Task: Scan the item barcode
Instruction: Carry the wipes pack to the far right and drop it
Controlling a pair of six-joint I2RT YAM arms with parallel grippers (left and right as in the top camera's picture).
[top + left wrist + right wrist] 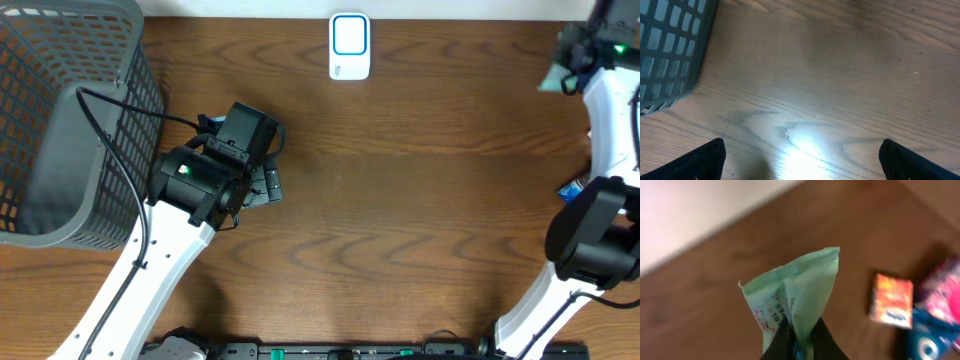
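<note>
A light green packet of wipes [799, 287] is pinched at its lower end by my right gripper [801, 341], which is shut on it and holds it above the table. From overhead the same packet [551, 78] shows at the far right edge beside the right gripper [574, 62]. The white barcode scanner [349, 45] with a blue-framed window stands at the table's back middle, well left of the packet. My left gripper [262, 186] hovers low over bare wood at centre left. Its fingers [704, 161] are spread wide with nothing between them.
A grey mesh basket [60, 120] fills the left side, its corner [670, 45] close to the left gripper. An orange box [891, 301] and pink and blue packs [935, 325] lie under the right arm. A blue item [572, 188] shows at the right edge.
</note>
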